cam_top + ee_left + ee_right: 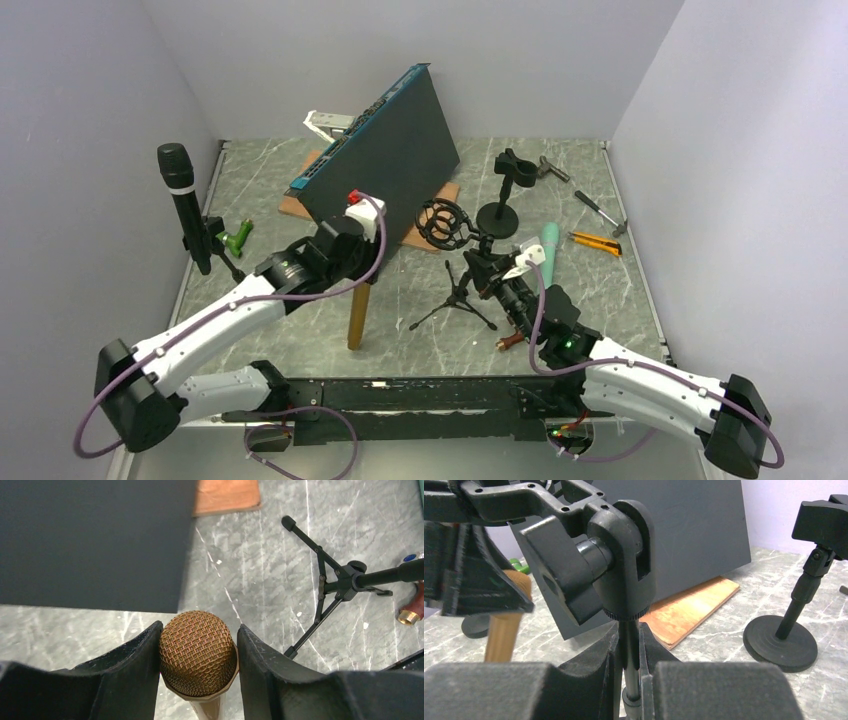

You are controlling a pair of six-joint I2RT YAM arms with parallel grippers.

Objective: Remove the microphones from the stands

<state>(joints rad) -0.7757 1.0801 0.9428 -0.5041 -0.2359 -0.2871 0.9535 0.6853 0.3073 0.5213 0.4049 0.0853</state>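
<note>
Plainly counted two claws: left claw [200, 626] clamped on one gold microphone [197, 655], right claw [629, 640] pinched shut around one tripod stand [345, 580], mid-desk.

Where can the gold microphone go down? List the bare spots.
Bare table: the front strip between the gold microphone and the tripod stand; the right side, between the utility knife and the right arm. Crowded: back right, around the round-base stand and screwdriver.

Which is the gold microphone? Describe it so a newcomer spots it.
Start at the dark board leaning mid-table. In front of it, the left gripper clamps the gold microphone. Its gold mesh head and tan body stand out from the black microphone at left.
</note>
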